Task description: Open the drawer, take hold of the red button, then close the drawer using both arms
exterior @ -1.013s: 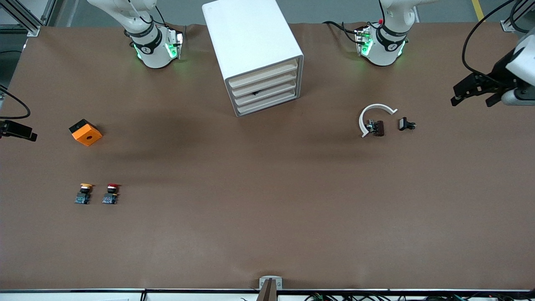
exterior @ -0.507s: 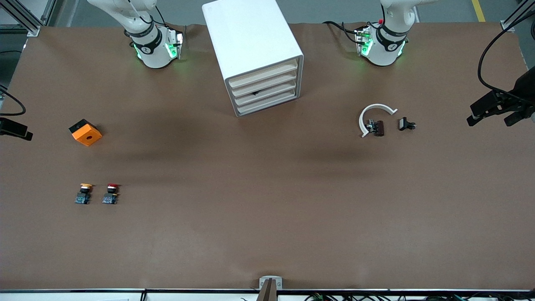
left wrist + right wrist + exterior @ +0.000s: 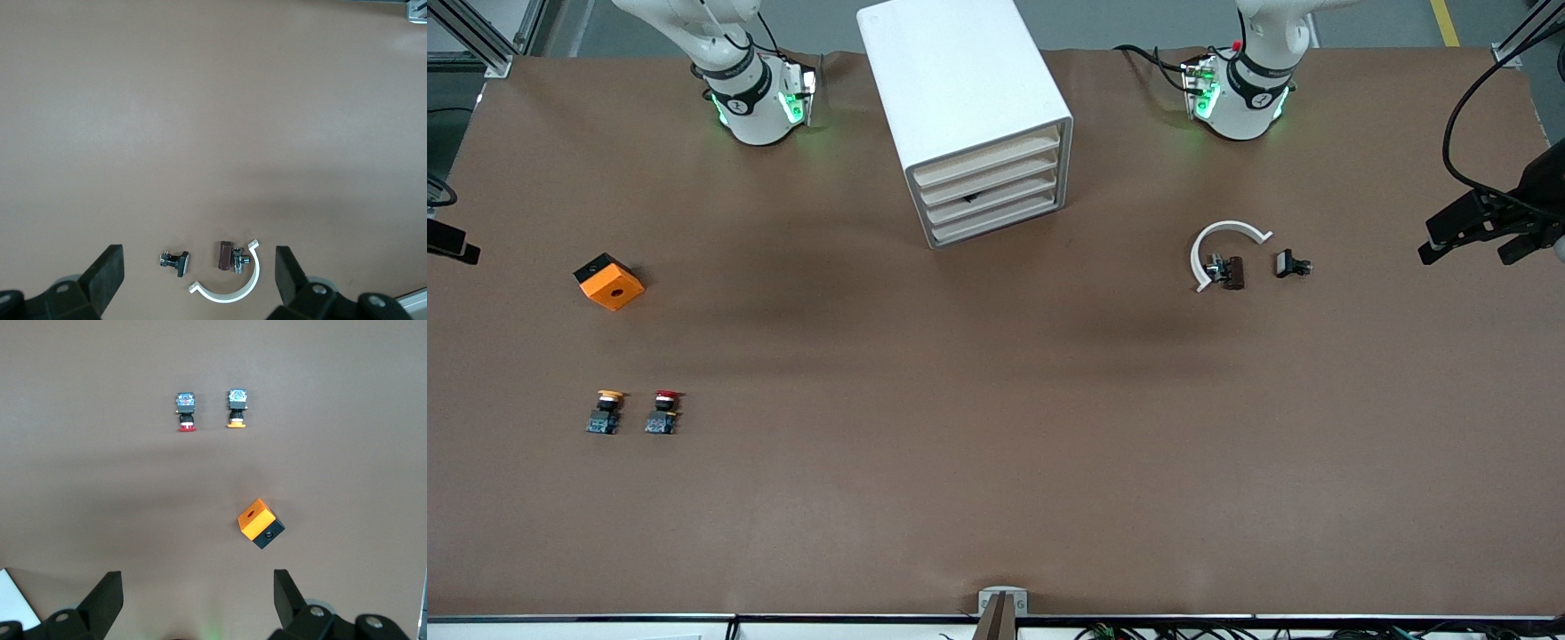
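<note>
Hovering open-jawed over the table's right-arm end, the right gripper (image 3: 197, 603) holds nothing. The button (image 3: 663, 412) stands beside a yellow-capped button (image 3: 606, 412), nearer the camera than an orange cube (image 3: 608, 281). The cabinet (image 3: 963, 107) keeps every drawer (image 3: 991, 188) shut. The left gripper (image 3: 199, 279) hangs open over the left-arm end near a white clip (image 3: 1221, 249).

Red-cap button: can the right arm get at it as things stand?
Probably yes. The red-cap button stands in the open beside the yellow-cap one, nothing on it. The right gripper is open and empty at that end of the table; only the neighbouring button crowds it.

Brown-covered table (image 3: 996, 462), grey floor (image 3: 1120, 22) past it.
</note>
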Available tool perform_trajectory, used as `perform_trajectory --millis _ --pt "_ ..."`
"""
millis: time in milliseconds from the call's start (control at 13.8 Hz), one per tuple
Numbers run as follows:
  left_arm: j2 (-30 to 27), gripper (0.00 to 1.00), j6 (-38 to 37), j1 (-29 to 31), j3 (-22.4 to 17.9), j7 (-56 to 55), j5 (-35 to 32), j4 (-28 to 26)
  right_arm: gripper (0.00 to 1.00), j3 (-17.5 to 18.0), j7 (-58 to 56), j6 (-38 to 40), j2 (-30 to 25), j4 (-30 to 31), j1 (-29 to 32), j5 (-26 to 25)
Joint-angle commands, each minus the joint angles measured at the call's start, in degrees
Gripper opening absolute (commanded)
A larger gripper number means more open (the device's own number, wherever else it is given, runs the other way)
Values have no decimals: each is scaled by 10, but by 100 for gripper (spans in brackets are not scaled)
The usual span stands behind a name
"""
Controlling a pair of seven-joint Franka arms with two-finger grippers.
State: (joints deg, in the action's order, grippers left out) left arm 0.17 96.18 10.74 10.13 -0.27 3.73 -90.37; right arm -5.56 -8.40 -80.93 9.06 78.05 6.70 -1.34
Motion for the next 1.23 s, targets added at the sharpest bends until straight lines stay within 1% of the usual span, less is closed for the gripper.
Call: perform_trajectory --millis 0,289,434,724,941,1013,1158 --pt "11 100 -9 0 3 -9 -14 23 100 2 26 9 -18 -3 -8 4" --pt "11 100 -9 -3 4 -6 -17 25 100 1 28 12 -34 2 -7 6" --pt "11 100 -9 -1 4 -4 -17 25 100 -3 26 23 -46 3 -6 41" --pt "11 100 -9 -12 5 -10 -34 26 100 -1 26 24 -68 17 -8 46" --pt "10 100 -9 -40 -13 -11 -34 26 100 -5 25 27 -79 33 -2 43" --pt "10 100 -9 -57 -27 -11 -35 26 100 -4 25 27 -81 33 -2 42" --pt "11 100 -9 -113 -84 -11 -41 26 100 -4 24 24 -85 38 -3 41"
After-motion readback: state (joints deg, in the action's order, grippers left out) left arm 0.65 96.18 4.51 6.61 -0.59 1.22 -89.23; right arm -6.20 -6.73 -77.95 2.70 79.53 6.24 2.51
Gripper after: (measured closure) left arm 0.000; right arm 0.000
